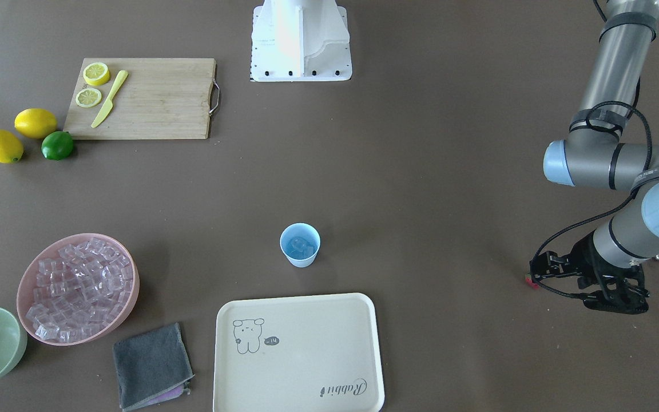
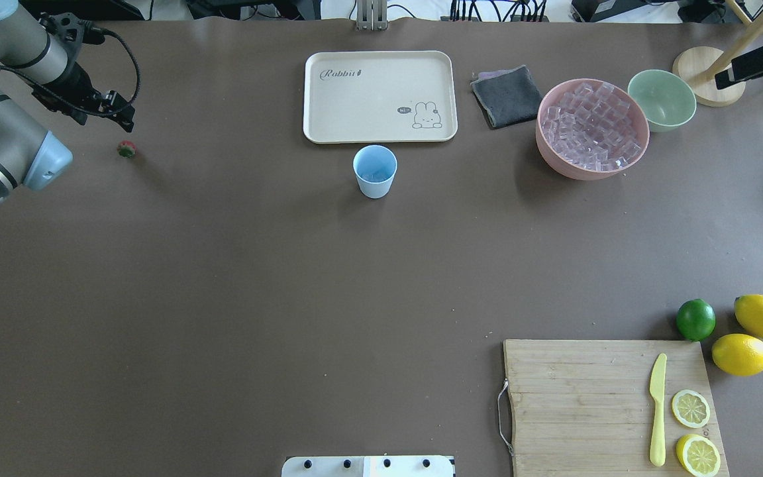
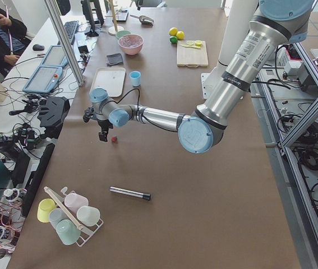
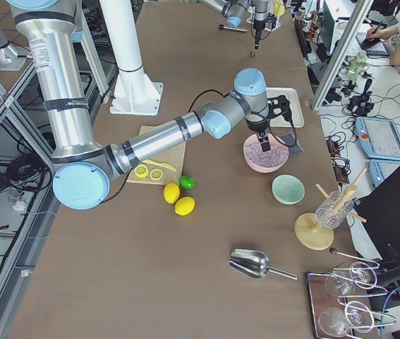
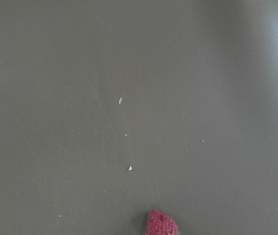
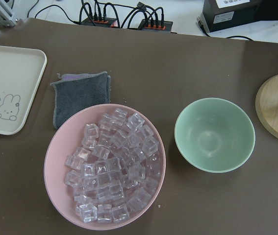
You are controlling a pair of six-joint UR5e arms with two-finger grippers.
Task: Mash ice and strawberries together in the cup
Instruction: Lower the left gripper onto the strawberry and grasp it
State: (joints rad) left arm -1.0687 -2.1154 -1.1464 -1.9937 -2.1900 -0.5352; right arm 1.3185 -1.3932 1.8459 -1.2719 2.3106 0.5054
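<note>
**Exterior front-facing.** The left gripper (image 1: 547, 270) hangs low over the brown table (image 1: 421, 171). 1 small red strawberry with a green leafy top (image 1: 530, 280) lies on the table just beside the gripper's tip, not held. The small light-blue plastic cup (image 1: 300, 254) stands upright well away from this gripper, toward the table's middle. A few clear plastic ice cubes (image 1: 300, 246) are in it. Whether the fingers are spread or pressed together cannot be told.

**Overhead exterior.** The strawberry (image 2: 126, 149) appears just on the robot's side of the gripper's tip. The cup (image 2: 375, 173) is far off to the gripper's right. The berry is too small here to read its axis.

**Exterior left.** The near arm's fingers point down at the table, with the berry close beside them.

**Exterior right.** The right gripper (image 4: 264, 145) hangs above a round pink bowl (image 4: 284, 164) heaped with clear cubes. Its finger state cannot be told. It is far from the berry, so the left arm is much the nearer.

**Left wrist-mounted.** Only the berry's red body (image 5: 161, 224) shows, at the bottom edge. Its tapered end points up the picture and its leafy top is cut off. The long axis seems to run up and down this view. No fingers show.

**Right wrist-mounted.** The pink bowl (image 6: 55, 161) lies directly below, with a mint-green bowl (image 6: 214, 134) beside it.

**Judgement.** The coming move is a short shift to centre the left gripper over the berry.
</note>
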